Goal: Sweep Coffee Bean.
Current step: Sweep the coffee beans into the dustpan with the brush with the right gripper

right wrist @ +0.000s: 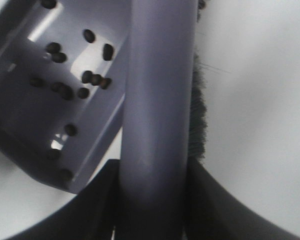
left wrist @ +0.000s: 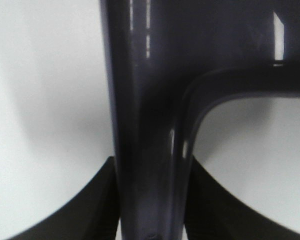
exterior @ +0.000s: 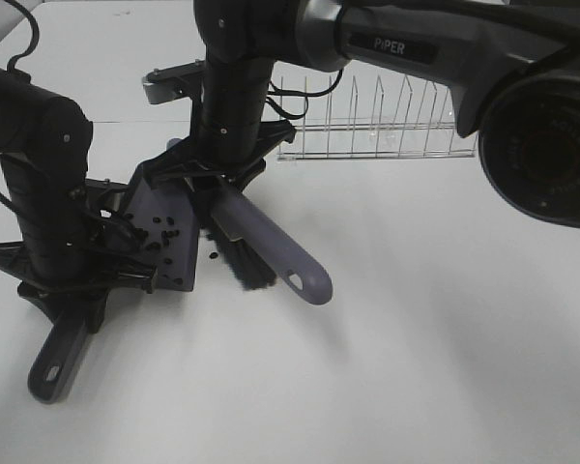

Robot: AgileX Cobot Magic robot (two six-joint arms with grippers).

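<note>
Several tiny dark coffee beans (exterior: 159, 232) lie inside the grey dustpan (exterior: 174, 266), which rests tilted on the white table left of centre. One bean (exterior: 213, 256) lies on the table between the pan's edge and the brush bristles (exterior: 246, 269). My left gripper (exterior: 77, 280) is shut on the dustpan's handle (left wrist: 145, 150), whose end sticks out toward the front (exterior: 56, 362). My right gripper (exterior: 217, 179) is shut on the brush's grey-purple handle (right wrist: 157, 100). The right wrist view shows the beans (right wrist: 90, 77) in the pan (right wrist: 30, 110) beside the bristles (right wrist: 197, 125).
A clear wire dish rack (exterior: 377, 126) stands at the back, behind the right arm. The white table (exterior: 416, 338) stretches to the right and front of the brush. The brush handle's free end (exterior: 304, 280) points toward the front right.
</note>
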